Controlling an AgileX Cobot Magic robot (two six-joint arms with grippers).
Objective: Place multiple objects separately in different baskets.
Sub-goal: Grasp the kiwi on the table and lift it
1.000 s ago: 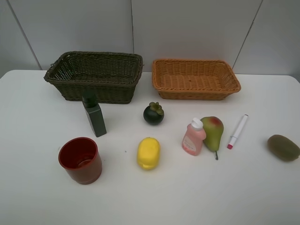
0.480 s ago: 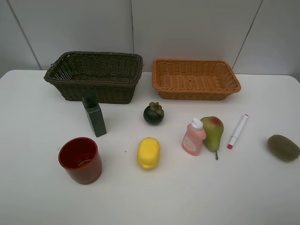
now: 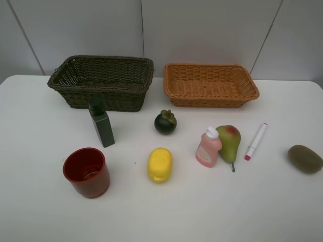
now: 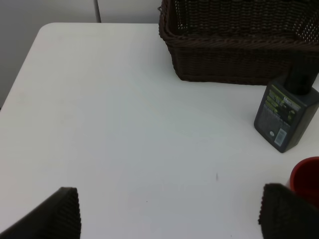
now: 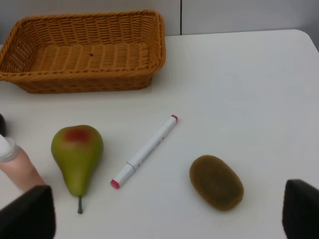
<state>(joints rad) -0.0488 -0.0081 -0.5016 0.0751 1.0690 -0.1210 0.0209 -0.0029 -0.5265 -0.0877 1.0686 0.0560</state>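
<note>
Wicker baskets at the back, eight items out on the white counter (image 3: 202, 217), both claws released.
Left to right: dark brown-green basket (image 3: 101, 96), then orange-tan basket (image 3: 209, 102) just beside it. In front of them stood the red cup (image 3: 87, 171), upright dark green bottle (image 3: 102, 126), mangosteen (image 3: 165, 122), lemon (image 3: 160, 164), pink bottle (image 3: 208, 148) just beside the pear (image 3: 229, 141), marker (image 3: 256, 141) and kiwi (image 3: 305, 159). Left claw (image 4: 174, 219) was spread wide, grasping nothing; right claw (image 5: 164, 219) likewise.
</note>
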